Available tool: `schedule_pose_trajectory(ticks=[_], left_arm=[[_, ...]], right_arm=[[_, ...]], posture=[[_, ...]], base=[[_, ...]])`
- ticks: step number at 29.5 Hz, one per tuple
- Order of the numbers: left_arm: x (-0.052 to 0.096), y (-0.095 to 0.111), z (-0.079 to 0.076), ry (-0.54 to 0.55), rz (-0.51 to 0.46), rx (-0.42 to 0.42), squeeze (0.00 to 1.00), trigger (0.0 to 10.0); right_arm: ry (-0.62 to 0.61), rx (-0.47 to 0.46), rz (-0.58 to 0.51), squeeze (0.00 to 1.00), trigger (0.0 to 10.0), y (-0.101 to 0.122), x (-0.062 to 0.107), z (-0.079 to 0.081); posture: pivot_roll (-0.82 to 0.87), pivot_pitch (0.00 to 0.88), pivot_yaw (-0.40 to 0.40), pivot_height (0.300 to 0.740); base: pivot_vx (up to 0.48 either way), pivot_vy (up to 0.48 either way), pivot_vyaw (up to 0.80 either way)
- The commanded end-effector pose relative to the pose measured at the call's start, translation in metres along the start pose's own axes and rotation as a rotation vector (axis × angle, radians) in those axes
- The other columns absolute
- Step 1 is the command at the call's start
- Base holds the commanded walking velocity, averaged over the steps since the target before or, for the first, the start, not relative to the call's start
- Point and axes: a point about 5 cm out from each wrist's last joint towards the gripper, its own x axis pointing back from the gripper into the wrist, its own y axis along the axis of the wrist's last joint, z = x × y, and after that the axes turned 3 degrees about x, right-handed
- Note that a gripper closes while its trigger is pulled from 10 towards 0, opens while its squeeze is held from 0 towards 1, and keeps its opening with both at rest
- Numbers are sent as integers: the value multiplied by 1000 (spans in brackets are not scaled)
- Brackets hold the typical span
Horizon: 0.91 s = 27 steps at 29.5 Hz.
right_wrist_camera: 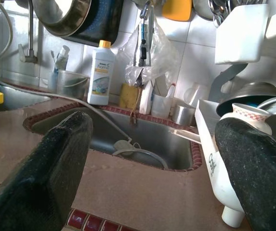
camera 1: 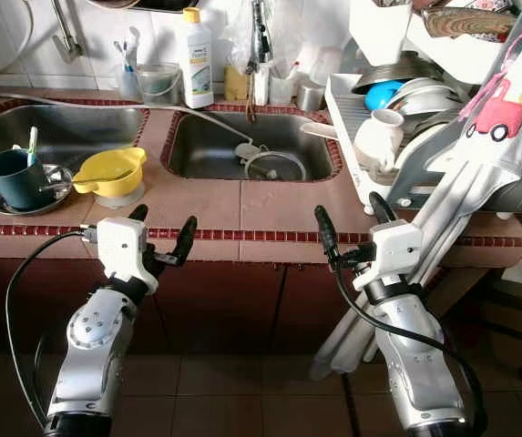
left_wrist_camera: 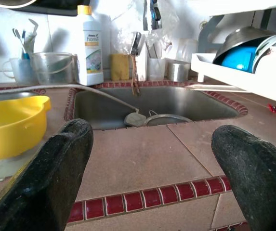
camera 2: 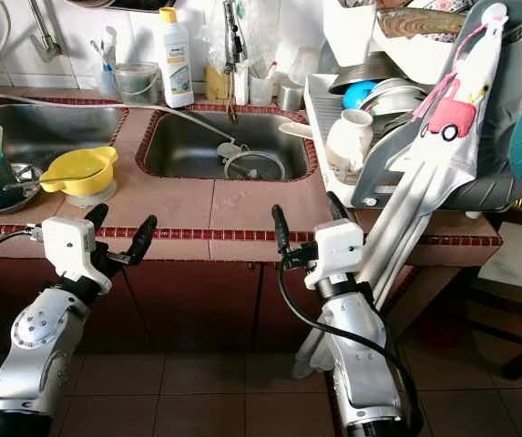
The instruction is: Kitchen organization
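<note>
Nearest to me, at the front edge of the desk (camera 1: 242, 205), both my arms are raised. My left gripper (camera 1: 162, 233) has its jaws spread wide and holds nothing; it sits just short of the red tile trim (camera 1: 242, 235). My right gripper (camera 1: 352, 228) is the same, jaws wide apart and empty, level with the trim. Beside my right arm a folded ironing board (camera 1: 424, 246) leans against the desk, its top resting against the dish rack (camera 1: 370, 173), so it stands close along that arm.

On the desk to my left sits a yellow bowl (camera 1: 110, 170) on a clear lid, and just left of it, in front of the left sink (camera 1: 60, 127), a dark green mug (camera 1: 13, 177) stands on a metal plate with a utensil in it. Between the two sinks runs a strip of bare tile. In the right sink (camera 1: 242, 146) lies a round metal strainer (camera 1: 274, 166) with a hose reaching down to it.

On my right the dish rack holds a white jug (camera 1: 379, 137), a blue bowl (camera 1: 383, 91) and stacked plates. A cloth with a red truck (camera 1: 497, 109) hangs over its far side.

Farthest back, along the tiled wall, stand a white bottle with a yellow cap (camera 1: 194, 59), a clear measuring cup (camera 1: 158, 84), a yellow sponge (camera 1: 235, 84) and a small metal cup (camera 1: 311, 94).
</note>
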Motion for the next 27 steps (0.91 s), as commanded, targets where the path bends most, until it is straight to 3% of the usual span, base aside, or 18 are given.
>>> schedule_pose_trajectory(ticks=[1,27], left_arm=[[-1,4,-2,-18,-4,-16,0,10000],[0,4,-2,-33,9,-30,0,10000]], right_arm=[[-17,-2,-16,0,10000,4,-2,-3],[-23,-13,-11,0,10000,3,-2,1]], posture=[[-146,0,-17,740],[-140,0,-8,740]], base=[[0,0,0],[0,292,0]])
